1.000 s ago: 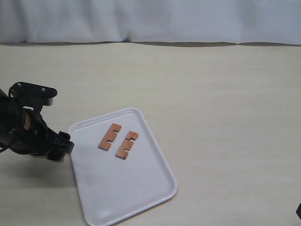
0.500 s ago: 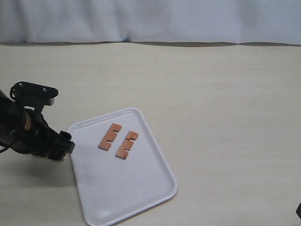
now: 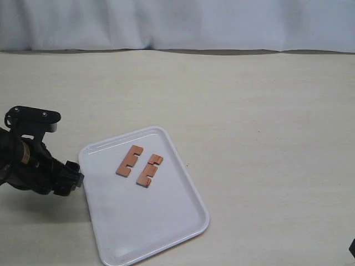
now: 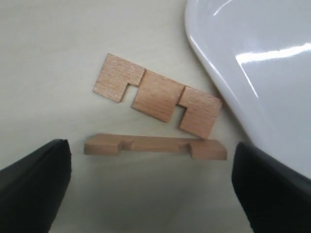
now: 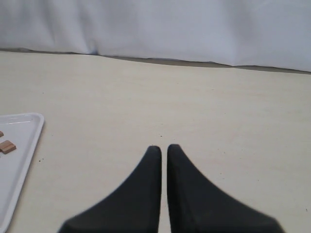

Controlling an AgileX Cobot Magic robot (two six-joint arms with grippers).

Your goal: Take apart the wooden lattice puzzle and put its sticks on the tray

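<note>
Left fingers (image 4: 34,189): spread wide, holding nothing, hanging over the tabletop (image 3: 249,122) just left of the tray (image 3: 166,221).
Right fingers (image 5: 146,194): pressed together and empty, at the near right of the scene, well apart from the tray.
Nearer arm: the left, by a wide margin.
Stick in the gap: the edge-standing stick (image 4: 155,145) lies directly between the left fingers, clear of both.
Long axis: it runs from one finger toward the other, so closing as they stand would, in my judgement, catch the stick by its two ends rather than across its thin faces.
Second loose stick: the flat stick (image 4: 158,94) lies just beyond the first, roughly parallel but slightly skewed, and the two are apart.
Clearance to tray: one end of the flat stick comes right up to the tray rim; whether it touches cannot be told.
Exterior view: both loose sticks are hidden under the left arm.
Appearance: light-brown wood with visible grain and two square notches along one edge; on the flat stick the notches face the other stick.
Puzzle state: the wooden lattice puzzle is fully apart; nothing is interlocked.
Already placed: two sticks on the tray (image 3: 129,160), side by side in its far left part.
Remaining: two sticks to move.
</note>
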